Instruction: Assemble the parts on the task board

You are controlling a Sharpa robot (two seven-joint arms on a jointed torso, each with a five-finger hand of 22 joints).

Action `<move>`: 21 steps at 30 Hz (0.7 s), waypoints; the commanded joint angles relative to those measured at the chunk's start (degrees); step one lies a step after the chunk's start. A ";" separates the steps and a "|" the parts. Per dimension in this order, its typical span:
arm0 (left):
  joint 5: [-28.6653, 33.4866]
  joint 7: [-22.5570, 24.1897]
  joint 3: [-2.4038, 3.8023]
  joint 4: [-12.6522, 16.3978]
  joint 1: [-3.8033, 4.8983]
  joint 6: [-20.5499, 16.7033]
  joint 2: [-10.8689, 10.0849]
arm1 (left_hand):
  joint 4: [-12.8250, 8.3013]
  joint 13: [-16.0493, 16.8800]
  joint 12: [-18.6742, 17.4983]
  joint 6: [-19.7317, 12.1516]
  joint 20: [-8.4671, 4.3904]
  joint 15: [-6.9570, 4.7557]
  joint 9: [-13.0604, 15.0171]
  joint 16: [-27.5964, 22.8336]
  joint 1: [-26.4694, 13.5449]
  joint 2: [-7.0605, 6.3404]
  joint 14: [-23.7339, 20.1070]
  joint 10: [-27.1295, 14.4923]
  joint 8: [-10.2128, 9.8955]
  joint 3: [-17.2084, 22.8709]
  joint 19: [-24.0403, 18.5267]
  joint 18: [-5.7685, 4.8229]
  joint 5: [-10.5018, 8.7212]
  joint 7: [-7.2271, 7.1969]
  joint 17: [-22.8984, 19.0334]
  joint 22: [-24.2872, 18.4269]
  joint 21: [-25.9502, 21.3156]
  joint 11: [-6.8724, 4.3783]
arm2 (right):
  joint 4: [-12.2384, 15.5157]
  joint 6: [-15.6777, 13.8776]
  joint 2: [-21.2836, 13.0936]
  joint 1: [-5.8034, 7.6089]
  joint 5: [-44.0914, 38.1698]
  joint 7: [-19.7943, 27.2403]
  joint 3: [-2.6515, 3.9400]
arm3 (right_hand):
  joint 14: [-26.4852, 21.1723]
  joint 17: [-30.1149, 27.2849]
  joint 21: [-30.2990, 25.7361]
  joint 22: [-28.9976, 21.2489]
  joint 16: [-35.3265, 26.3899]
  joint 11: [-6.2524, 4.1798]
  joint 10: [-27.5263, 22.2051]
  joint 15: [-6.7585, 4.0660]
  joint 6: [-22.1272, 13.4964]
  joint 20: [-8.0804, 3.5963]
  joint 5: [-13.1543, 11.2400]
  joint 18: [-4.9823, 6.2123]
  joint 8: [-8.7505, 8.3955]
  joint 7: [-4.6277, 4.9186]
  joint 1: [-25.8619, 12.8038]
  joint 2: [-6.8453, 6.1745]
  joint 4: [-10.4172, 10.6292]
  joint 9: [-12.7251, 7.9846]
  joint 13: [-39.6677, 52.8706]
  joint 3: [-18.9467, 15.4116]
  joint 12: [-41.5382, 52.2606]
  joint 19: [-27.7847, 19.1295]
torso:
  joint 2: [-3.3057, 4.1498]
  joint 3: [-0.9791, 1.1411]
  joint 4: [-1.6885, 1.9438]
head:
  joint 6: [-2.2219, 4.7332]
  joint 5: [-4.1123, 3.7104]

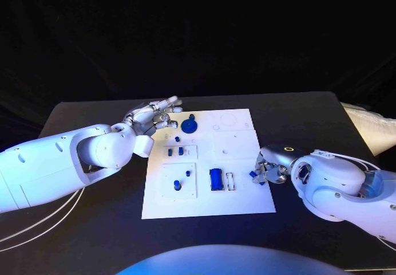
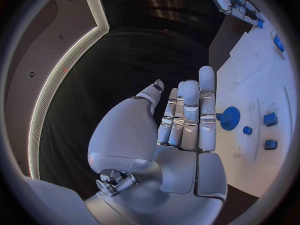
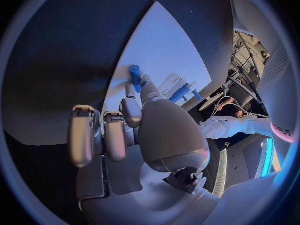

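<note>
White flat task board (image 1: 239, 200) lay in the middle of the black table (image 1: 91, 229), its long side running away from the robot. Partway through, by my reading. A blue toothed gear (image 1: 190, 125) sat near the far left corner of the board. Two small blue blocks (image 1: 175, 152) stood in the oblong recess behind the near left one, and two small blue pegs (image 1: 177, 184) stood in the near left recess. A larger blue rectangular block (image 1: 216, 179) lay in the near middle, with a pale frame-shaped piece (image 1: 232, 181) just beside it. The far right recesses looked bare, so several placements probably remained.

Left hand (image 1: 154, 116) hovered at the board's far left edge, near the gear, fingers straight and holding nothing. Right hand (image 1: 268, 170) sat at the board's right edge, pinching a small blue peg (image 1: 255, 176).

Left wrist view showed the palm (image 2: 187, 135) flat and bare, fingers side by side, with the gear (image 2: 229, 118) just right of the fingers; head view could not confirm the empty palm. Right wrist view showed the held peg (image 3: 135, 77) upright between thumb and a fingertip (image 3: 130, 110), above the board, while the remaining fingers lay curled aside. Head view showed only a blue scrap under the hand there.
</note>
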 commanded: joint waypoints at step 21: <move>-0.41 0.18 0.02 0.18 -0.14 1.18 0.01 | 0.05 -0.05 0.27 -0.30 0.07 0.02 -0.10 0.12 0.03 0.01 -0.28 -0.20 0.19 -0.25 -0.33 0.63 0.26 -0.11 -0.08 -0.06 0.00 -0.01 | -1.01 0.17 2.11 -1.37 -3.88 -0.71 -0.45 | 4.89 9.37 0.98 1.41 0.66 -0.65 0.27 -0.48 1.61 -0.29 13.90 -1.38 -1.67 -0.20 -1.68 -0.13 -1.93 -1.14 0.02 10.41 -0.83 0.89 | -0.03 -0.05 -0.01 | 0.13 -0.11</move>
